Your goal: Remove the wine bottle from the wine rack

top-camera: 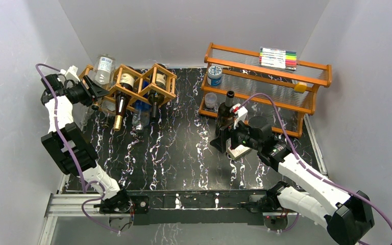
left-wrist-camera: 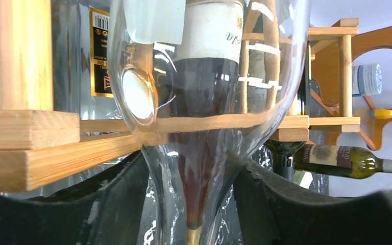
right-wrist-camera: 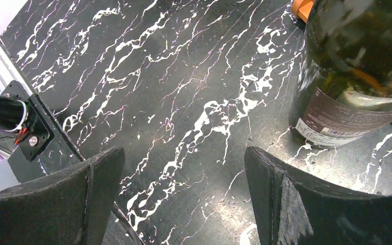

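Top external view: the wine rack (top-camera: pixel 142 84) stood at the far left corner of the black marbled worktop (top-camera: pixel 184 153), close to the left wall. Several bottles lay in its cells with their necks pointing toward the near edge. The clear glass bottle (top-camera: pixel 103 66) lay in the leftmost cell, nearest the wall. The left gripper (top-camera: pixel 90 93) reached in from the left edge at that bottle's neck, its arm folded into the narrow room between wall and rack.

In the left wrist view its fingers (left-wrist-camera: pixel 107 204) stood partly closed on either side of the neck, just beside the glass. Whether they pressed it could not be told. A rack stick (left-wrist-camera: pixel 56 158) crossed just above the left finger.

Open marbled worktop ran from the rack to a dark upright bottle (top-camera: pixel 227 109). That bottle stood in front of the orange three-tier shelf (top-camera: pixel 286 76) along the far right edge. The right gripper (top-camera: pixel 220 143) hung just on the near side of that bottle, jaws spread wide and holding nothing. In the right wrist view the bottle's base stood beyond the right finger (right-wrist-camera: pixel 296 204), apart from it.
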Tool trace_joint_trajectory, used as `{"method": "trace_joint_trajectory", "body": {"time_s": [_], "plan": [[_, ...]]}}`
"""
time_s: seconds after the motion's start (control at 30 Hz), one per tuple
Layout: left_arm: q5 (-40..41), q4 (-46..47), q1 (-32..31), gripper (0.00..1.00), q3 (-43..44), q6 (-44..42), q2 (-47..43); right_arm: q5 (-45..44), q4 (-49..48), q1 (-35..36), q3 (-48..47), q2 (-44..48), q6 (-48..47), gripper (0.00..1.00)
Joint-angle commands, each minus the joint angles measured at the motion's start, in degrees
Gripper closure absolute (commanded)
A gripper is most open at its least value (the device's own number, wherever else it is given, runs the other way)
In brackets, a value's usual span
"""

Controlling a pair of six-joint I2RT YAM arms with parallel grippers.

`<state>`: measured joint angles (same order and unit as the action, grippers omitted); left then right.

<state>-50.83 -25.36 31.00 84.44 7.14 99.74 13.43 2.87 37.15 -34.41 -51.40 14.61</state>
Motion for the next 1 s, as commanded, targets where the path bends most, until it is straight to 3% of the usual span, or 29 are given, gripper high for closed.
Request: {"method": "trace_joint_trajectory", "body": {"time_s": [0.0,0.07,0.3,0.37,0.53,0.97], "plan": [[-4.1,0.6,-0.1,0.48,0.9,0.0,-0.4,-0.1,-3.0,0.2,-2.9,-0.2,-0.7,0.02],[-4.1,0.6,-0.1,0.58,0.9,0.1,-0.4,-0.1,-3.0,0.3,-2.9,-0.2,-0.7,0.02],[-6.1,1.5,-0.1,0.75,-0.6,2.7,-2.3,-0.1,-3.0,0.3,-3.4,-0.5,-0.5,0.02],[-6.5,2.1,-0.1,0.87,-1.5,4.4,-3.5,0.0,-2.9,0.2,-3.4,-0.5,-0.5,0.02],[-6.7,4.8,-0.1,1.00,-3.4,9.1,-7.1,0.2,-2.6,0.3,-3.8,-0.5,-0.4,0.02],[-3.9,20.9,0.0,1.00,-12.1,27.7,-17.1,0.2,-1.3,0.3,-4.7,0.0,-0.3,0.02]]}}
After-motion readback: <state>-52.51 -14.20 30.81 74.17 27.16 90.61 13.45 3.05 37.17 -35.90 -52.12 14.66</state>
